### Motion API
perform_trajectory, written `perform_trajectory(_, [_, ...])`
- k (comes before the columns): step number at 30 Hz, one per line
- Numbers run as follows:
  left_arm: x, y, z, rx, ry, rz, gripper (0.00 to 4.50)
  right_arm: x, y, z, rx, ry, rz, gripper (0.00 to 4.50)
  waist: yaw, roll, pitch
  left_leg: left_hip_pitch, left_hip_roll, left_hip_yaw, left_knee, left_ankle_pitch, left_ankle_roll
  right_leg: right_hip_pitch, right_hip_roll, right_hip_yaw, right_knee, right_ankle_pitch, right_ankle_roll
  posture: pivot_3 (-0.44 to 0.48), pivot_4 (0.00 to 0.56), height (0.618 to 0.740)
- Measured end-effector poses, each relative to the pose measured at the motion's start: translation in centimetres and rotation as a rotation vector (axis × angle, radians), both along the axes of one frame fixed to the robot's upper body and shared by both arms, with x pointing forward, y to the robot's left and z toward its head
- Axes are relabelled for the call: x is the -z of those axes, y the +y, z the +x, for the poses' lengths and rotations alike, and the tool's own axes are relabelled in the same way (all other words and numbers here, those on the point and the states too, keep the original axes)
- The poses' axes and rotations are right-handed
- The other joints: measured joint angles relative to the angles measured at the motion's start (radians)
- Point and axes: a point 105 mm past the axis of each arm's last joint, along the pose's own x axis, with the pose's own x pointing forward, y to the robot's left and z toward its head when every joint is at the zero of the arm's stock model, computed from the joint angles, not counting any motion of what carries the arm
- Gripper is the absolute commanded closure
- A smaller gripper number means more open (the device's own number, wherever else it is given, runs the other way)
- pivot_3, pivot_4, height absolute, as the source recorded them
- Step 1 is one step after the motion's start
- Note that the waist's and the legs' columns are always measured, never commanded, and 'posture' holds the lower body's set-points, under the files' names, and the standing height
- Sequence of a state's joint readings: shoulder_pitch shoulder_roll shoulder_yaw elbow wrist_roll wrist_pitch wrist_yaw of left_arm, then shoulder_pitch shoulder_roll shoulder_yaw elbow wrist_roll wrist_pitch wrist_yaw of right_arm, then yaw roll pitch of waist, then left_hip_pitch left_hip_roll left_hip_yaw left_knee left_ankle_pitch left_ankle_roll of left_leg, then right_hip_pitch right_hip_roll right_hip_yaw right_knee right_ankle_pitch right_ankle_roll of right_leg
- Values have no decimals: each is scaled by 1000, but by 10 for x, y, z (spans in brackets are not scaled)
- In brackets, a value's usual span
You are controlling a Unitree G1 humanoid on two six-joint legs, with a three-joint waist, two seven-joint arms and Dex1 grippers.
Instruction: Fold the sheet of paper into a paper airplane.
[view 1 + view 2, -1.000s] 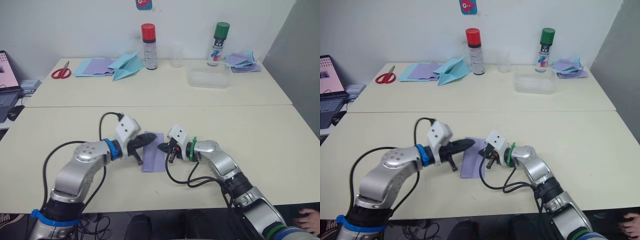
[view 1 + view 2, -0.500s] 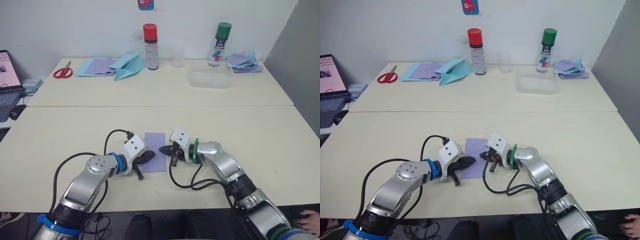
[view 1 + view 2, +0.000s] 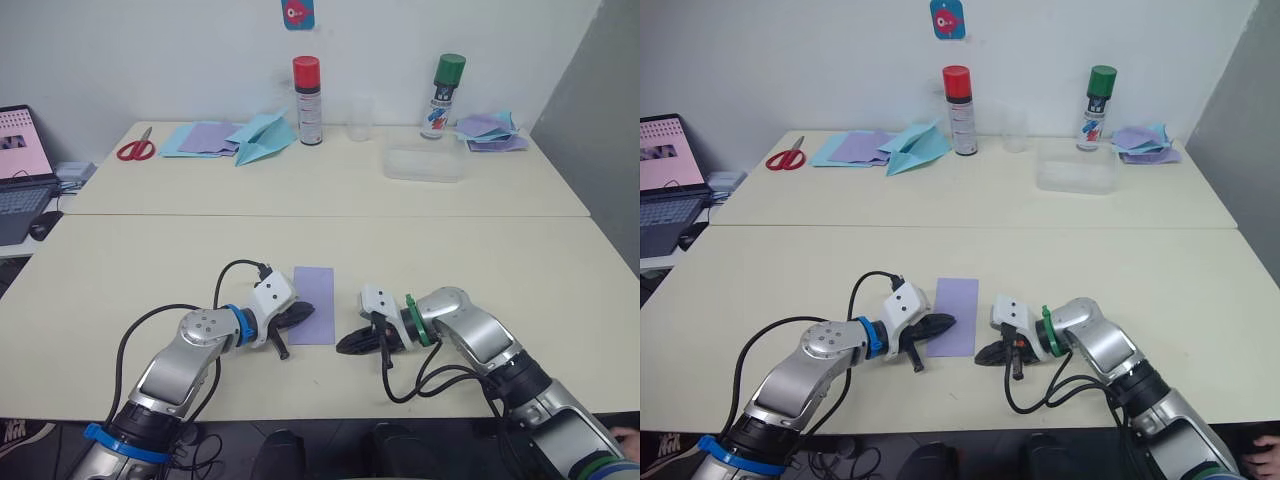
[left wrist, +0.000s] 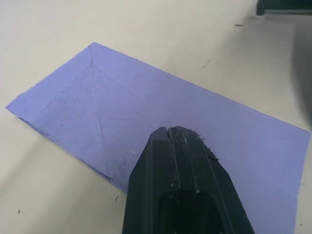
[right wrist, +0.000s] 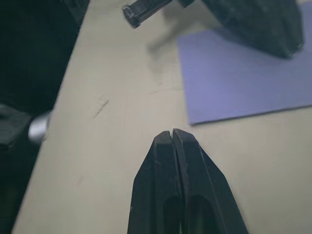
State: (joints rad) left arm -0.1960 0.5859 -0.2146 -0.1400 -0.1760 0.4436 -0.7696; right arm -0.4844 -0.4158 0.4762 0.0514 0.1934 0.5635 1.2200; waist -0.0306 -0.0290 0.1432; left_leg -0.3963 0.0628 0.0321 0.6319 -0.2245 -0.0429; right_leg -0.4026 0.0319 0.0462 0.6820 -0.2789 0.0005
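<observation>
The lavender sheet of paper (image 3: 314, 291) lies flat on the near table as a narrow rectangle with diagonal crease lines (image 4: 97, 112). My left gripper (image 3: 304, 315) is shut, and its tip rests on the sheet's middle. To the right of the sheet's near corner, my right gripper (image 3: 346, 347) is shut on nothing and lies low on the bare table, a short way off the paper (image 5: 173, 132). The paper airplane is on the far table.
On the far table stand a red-capped can (image 3: 307, 86), a green-capped can (image 3: 442, 82), a clear cup (image 3: 360, 117) and a clear tray (image 3: 424, 163). A light-blue paper plane (image 3: 262, 135), red scissors (image 3: 135, 148) and paper stacks (image 3: 487, 128) lie there. A laptop (image 3: 20, 170) is at the left.
My right gripper has drawn back off the sheet's right edge, toward me and to the right. The left gripper came down onto the sheet's middle.
</observation>
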Motion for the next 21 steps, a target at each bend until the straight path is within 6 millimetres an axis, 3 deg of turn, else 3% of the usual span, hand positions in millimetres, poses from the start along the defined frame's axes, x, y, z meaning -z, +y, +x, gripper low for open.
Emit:
perform_trajectory(4, [1, -1, 0, 11, -3, 0, 4500, -12, 6, 2, 44, 77, 89, 4476, 1, 0, 0, 0, 0, 0, 0, 0, 0, 0, 0, 0, 0, 0, 0, 0, 150, 740])
perform_trajectory(9, [2, -2, 1, 26, -8, 3, 4500, -38, 16, 31, 144, -2, 187, 4476, 1, 0, 0, 0, 0, 0, 0, 0, 0, 0, 0, 0, 0, 1, 0, 0, 150, 740])
perform_trajectory(15, [1, -2, 2, 52, -19, 15, 4500, -12, 28, 59, 307, -58, 145, 4476, 2, 0, 0, -2, 0, 1, 0, 0, 0, -1, 0, 0, 0, 1, 0, 0, 150, 740])
perform_trajectory(21, [2, -1, 3, 58, -18, 22, 4500, -8, 31, 85, 401, -156, 109, 4476, 1, 0, 0, 0, 0, 1, 0, 0, 0, 0, 0, 1, 0, 1, 0, 0, 150, 740])
